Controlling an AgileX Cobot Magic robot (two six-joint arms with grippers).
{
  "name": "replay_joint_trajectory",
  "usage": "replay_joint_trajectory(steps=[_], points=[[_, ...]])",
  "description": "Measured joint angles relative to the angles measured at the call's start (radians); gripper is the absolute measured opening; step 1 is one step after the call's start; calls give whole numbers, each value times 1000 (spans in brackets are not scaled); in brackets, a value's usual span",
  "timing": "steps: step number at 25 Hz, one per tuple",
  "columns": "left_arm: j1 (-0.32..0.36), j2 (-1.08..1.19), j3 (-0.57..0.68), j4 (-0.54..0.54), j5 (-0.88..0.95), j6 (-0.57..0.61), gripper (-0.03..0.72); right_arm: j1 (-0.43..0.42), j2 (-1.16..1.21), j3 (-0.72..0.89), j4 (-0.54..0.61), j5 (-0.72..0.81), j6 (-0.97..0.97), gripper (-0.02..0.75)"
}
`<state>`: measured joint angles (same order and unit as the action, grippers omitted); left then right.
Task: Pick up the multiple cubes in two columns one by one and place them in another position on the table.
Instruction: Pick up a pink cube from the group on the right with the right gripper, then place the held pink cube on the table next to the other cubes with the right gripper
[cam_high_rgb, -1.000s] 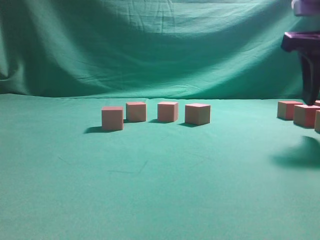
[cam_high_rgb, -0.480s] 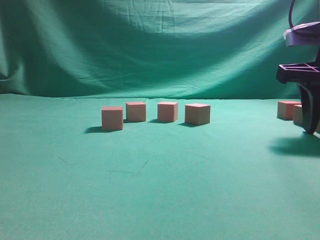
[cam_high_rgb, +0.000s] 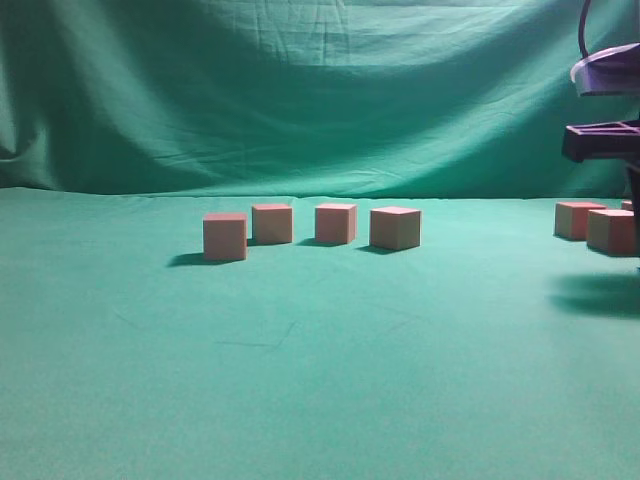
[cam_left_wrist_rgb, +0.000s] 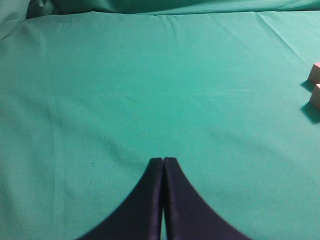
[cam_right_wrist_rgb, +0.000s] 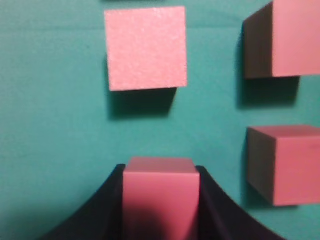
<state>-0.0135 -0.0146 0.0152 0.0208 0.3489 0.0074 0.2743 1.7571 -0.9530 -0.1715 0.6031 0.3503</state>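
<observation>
In the right wrist view a pink-red cube (cam_right_wrist_rgb: 160, 197) sits between the black fingers of my right gripper (cam_right_wrist_rgb: 160, 175), which is shut on it, both fingers against its sides. Three more cubes lie around it: one ahead (cam_right_wrist_rgb: 146, 47), two on the right (cam_right_wrist_rgb: 280, 40) (cam_right_wrist_rgb: 285, 165). The exterior view shows only the right gripper's body (cam_high_rgb: 605, 140) at the right edge, above two cubes (cam_high_rgb: 580, 220) (cam_high_rgb: 611, 232). Several cubes stand in a row mid-table (cam_high_rgb: 225, 237) (cam_high_rgb: 272, 223) (cam_high_rgb: 335, 223) (cam_high_rgb: 395, 228). My left gripper (cam_left_wrist_rgb: 163, 161) is shut and empty over the bare table (cam_left_wrist_rgb: 150, 90).
A wrinkled green backdrop cloth (cam_high_rgb: 300, 90) hangs behind the table. Two cubes (cam_left_wrist_rgb: 315, 73) (cam_left_wrist_rgb: 315, 97) show at the right edge of the left wrist view. Green cloth stretches bare in front of the row of cubes (cam_high_rgb: 300, 380).
My right gripper came down among the cubes at the right edge, shifted right, and closed its fingers on one cube. The row of cubes and the left gripper have not moved.
</observation>
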Motion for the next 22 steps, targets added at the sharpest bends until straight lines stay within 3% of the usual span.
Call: replay_joint_trajectory(steps=[5, 10, 22], points=[[0, 0, 0, 0, 0, 0, 0, 2, -41, -77, 0, 164, -21, 266], [0, 0, 0, 0, 0, 0, 0, 54, -172, -92, 0, 203, -23, 266], [0, 0, 0, 0, 0, 0, 0, 372, -332, -92, 42, 247, -23, 266]])
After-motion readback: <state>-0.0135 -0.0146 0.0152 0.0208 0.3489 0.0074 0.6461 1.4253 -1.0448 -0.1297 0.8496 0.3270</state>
